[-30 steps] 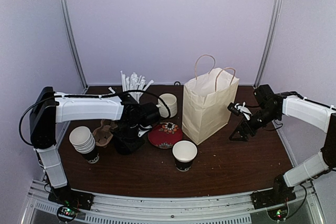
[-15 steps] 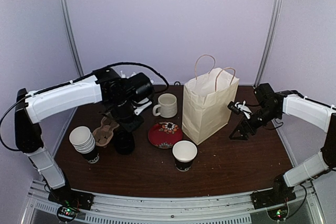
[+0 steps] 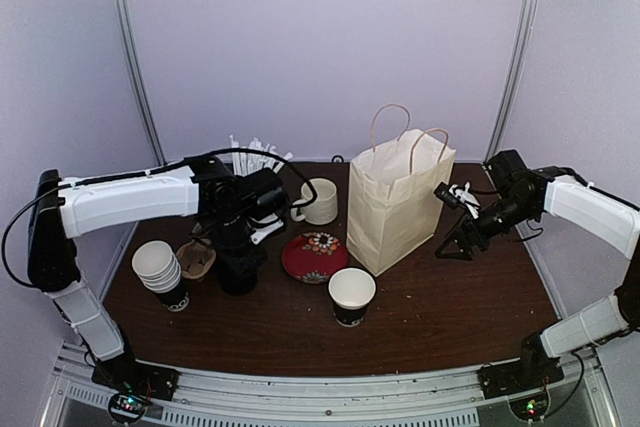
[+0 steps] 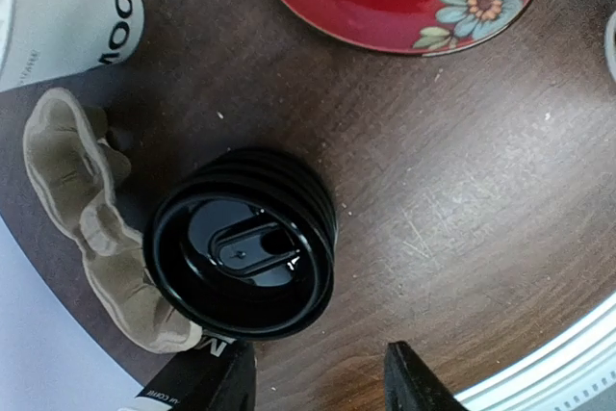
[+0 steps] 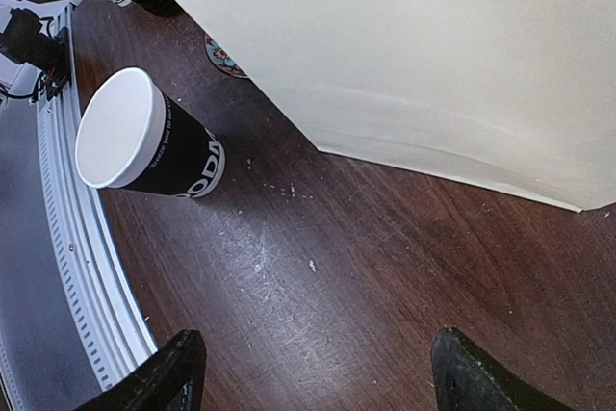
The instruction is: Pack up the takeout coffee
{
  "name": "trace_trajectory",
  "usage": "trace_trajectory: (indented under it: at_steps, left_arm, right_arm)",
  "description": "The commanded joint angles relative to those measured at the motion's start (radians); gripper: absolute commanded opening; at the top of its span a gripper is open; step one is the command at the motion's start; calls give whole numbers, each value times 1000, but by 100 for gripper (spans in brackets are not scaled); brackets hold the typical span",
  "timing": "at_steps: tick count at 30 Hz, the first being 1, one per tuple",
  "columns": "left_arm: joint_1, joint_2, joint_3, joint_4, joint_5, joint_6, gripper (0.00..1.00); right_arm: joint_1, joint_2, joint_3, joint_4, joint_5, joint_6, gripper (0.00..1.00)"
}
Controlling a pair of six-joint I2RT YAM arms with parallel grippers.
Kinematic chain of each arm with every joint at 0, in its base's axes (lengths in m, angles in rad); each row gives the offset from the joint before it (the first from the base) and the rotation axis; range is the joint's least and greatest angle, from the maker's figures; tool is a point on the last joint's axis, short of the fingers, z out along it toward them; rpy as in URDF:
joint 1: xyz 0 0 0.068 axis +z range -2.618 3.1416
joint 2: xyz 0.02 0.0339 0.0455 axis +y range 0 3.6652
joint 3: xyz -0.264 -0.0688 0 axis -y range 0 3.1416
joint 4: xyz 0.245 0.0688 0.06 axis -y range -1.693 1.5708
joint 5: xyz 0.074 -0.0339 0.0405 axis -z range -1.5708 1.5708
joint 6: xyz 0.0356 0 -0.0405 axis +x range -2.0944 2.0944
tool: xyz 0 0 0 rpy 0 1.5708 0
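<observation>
Left wrist: left gripper (image 4: 318,358), seemingly spread, above stack of black lids.

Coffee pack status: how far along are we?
Done: no cup is lidded yet; a stack of black lids stands on the table by the cardboard carrier. In hand: nothing; the left gripper hovers open over that stack, and the right gripper is open beside the paper bag. Left: the black cup is unlidded, and it isn't in the carrier or the bag.
</observation>
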Motion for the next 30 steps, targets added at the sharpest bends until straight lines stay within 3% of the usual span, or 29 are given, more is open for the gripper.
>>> trace_trajectory:
  at_steps: [1,8,19,25,30]
  left_arm:
    - [7,45,-30,76,-16,-30,47]
    - [9,131,-43,97,0,-29,44]
    - [12,159,-49,103,-22,-26,23]
    - [16,165,-56,102,-57,-26,26]
    - [14,110,-31,91,9,-31,25]
  right_arm:
    - [8,-10,-36,28,11,2,85]
    - [9,5,-39,31,7,-3,85]
    - [8,20,-41,32,19,-8,85]
    - [8,30,-37,33,20,-6,85]
    - [8,35,-39,34,19,-5,85]
